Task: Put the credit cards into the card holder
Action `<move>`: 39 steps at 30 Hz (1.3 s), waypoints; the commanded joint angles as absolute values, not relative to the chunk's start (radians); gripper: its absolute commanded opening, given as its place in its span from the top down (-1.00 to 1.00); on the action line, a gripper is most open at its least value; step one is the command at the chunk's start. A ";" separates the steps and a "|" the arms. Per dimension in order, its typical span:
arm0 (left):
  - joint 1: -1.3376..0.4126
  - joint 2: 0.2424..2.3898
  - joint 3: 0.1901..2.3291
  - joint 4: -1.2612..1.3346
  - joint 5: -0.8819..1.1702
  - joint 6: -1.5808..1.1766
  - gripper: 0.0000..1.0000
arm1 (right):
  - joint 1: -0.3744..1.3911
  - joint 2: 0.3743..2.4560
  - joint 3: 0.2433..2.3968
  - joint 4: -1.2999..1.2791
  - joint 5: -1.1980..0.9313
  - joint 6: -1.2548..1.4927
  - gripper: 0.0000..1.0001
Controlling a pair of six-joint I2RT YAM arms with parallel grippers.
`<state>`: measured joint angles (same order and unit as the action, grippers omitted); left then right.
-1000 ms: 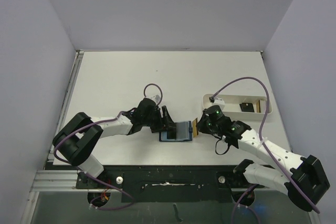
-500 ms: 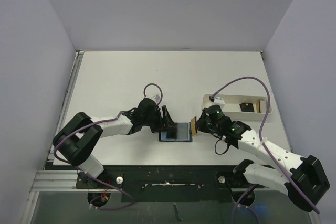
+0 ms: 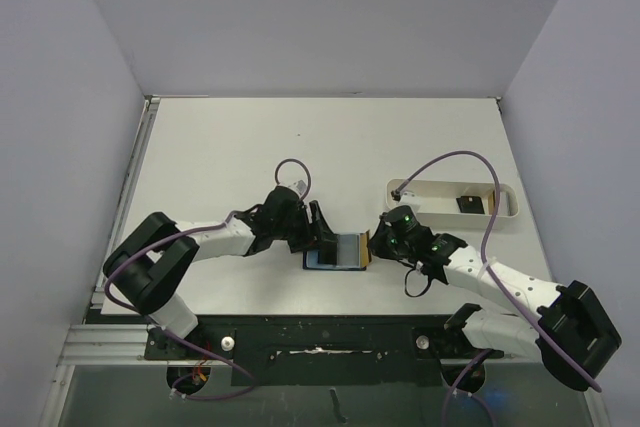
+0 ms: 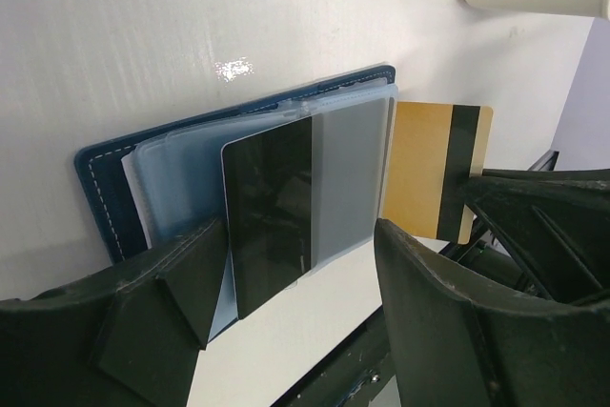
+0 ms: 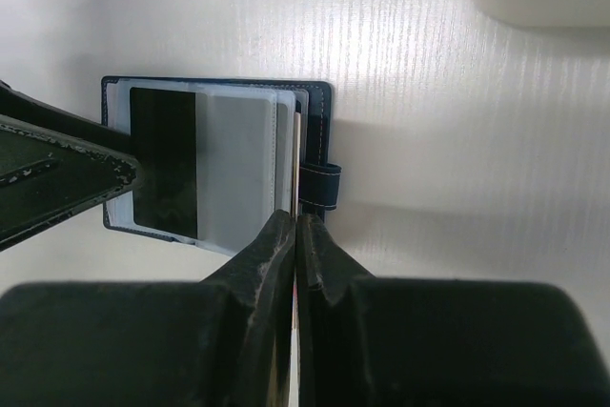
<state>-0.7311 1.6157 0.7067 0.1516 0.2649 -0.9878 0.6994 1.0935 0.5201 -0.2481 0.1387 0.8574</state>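
Start with what you cannot read. From the right wrist the tan card [image 5: 297,331] is edge-on, a thin line pinched in the right tool [image 5: 295,228], which is clamped tight on it. The card's far edge meets the right side of the holder [image 5: 319,102], but you cannot tell whether it has entered a sleeve or only butts against one. The left tool [image 3: 322,235] stands wide at the holder's left side. One finger [image 5: 57,173] lies over that edge and hides the corner, and you cannot tell whether it presses down.

The holder lies open and flat on the tabletop [image 3: 250,147], between the two tools. Its cover is navy and leather-like, with pale stitching, rounded corners and a small stitched strap [image 5: 319,188] on the right edge. Inside are frosted, pale blue sleeves [image 4: 181,178]. A glossy black card [image 4: 272,221] sits in the top one. To its right the sleeve reads flat grey, and you cannot tell whether the card continues beneath. The tan card is matte, with a black stripe across it.

The tabletop is white and finely ribbed. Right of and beyond the holder is a white, round-ended tray [image 3: 430,197] with a small dark card [image 3: 467,204] in it. A tan piece at its far end is too small to make out.
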 commanded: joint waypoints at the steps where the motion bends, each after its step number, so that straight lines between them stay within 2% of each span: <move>1: -0.745 1.635 0.749 0.153 0.258 -0.989 -0.25 | 0.714 1.099 0.509 -0.212 0.153 0.871 1.00; 18: -0.781 1.700 0.820 0.127 0.231 -0.976 -0.21 | 0.722 1.095 0.504 -0.221 0.166 0.871 1.00; 30: -0.781 1.619 0.840 -0.005 0.127 -0.947 -0.21 | 0.723 1.012 0.594 -0.372 0.249 0.848 1.00; 39: -0.781 1.633 0.826 0.044 0.171 -0.955 -0.20 | 0.723 1.041 0.589 -0.362 0.260 0.845 1.00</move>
<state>-0.7792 1.6524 0.8082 0.0246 0.1635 -0.9714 0.7151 1.0313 0.5575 -0.3813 0.2276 0.8524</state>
